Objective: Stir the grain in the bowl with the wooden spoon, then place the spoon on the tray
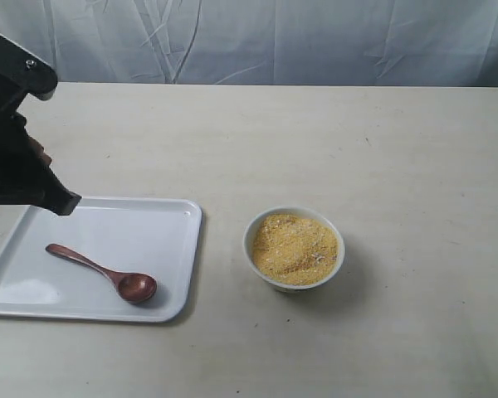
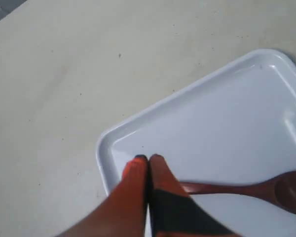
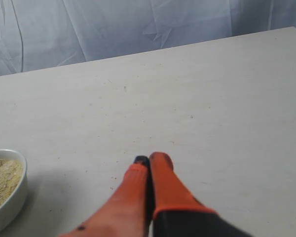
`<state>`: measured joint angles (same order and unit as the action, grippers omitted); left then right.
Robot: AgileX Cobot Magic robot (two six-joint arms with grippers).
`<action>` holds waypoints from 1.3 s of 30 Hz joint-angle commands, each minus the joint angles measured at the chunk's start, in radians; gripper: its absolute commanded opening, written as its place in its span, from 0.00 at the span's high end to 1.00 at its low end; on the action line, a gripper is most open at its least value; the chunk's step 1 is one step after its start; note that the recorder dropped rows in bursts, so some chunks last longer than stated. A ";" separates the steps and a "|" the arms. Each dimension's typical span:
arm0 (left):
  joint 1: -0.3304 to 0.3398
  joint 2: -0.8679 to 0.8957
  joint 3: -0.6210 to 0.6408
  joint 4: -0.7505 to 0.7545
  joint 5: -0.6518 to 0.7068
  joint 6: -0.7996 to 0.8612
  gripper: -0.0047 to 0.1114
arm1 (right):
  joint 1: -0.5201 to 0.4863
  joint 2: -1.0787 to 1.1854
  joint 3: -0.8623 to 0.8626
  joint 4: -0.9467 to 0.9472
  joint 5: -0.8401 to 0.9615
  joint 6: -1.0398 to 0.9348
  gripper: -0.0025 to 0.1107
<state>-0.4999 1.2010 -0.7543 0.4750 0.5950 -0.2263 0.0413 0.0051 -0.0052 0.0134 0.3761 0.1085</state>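
Wooden spoon [image 1: 104, 274] and left fingers [image 2: 136, 177] are the pair that matters. Those fingers are pressed together on nothing, raised over the far left corner of the tray [image 1: 178, 240], with the spoon's handle end lying near them on the tray floor. Its long axis runs diagonally, handle toward the left arm, oval head toward the bowl [image 1: 295, 286] of grain [image 1: 295, 247]. The right fingers [image 3: 160, 173], likewise pressed together and empty, hang over bare table [image 1: 357, 141] beside the bowl, well apart from the spoon. The placing looks done.
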 commanded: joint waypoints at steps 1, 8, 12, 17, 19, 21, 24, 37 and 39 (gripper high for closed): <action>-0.008 -0.066 0.008 -0.086 0.022 0.036 0.96 | -0.006 -0.005 0.005 -0.003 -0.011 -0.003 0.98; 0.179 -0.184 0.036 -0.421 0.084 0.301 0.96 | -0.006 -0.005 0.005 -0.003 -0.011 -0.003 0.98; 0.315 -0.269 0.038 -0.536 0.102 0.341 0.96 | -0.006 -0.005 0.005 -0.003 -0.011 -0.003 0.98; 0.402 -0.470 0.054 -0.556 0.140 0.341 0.96 | -0.006 -0.005 0.005 -0.003 -0.014 -0.003 0.98; 0.409 -0.586 0.081 -0.549 0.140 0.341 0.96 | -0.006 -0.005 0.005 -0.003 -0.014 -0.003 0.98; 0.409 -0.688 0.108 -0.547 0.137 0.341 0.96 | -0.006 -0.005 0.005 -0.003 -0.014 -0.003 0.98; 0.409 -0.821 0.153 -0.547 0.099 0.339 0.96 | -0.006 -0.005 0.005 -0.003 -0.014 -0.003 0.98; 0.409 -1.014 0.212 -0.481 0.166 0.338 0.96 | -0.006 -0.005 0.005 -0.003 -0.011 -0.003 0.98; 0.409 -1.014 0.218 -0.483 0.128 0.338 0.96 | -0.006 -0.005 0.005 -0.003 -0.011 -0.003 0.98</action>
<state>-0.0940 0.1936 -0.5449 -0.0128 0.7604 0.1133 0.0413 0.0051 -0.0049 0.0134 0.3761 0.1085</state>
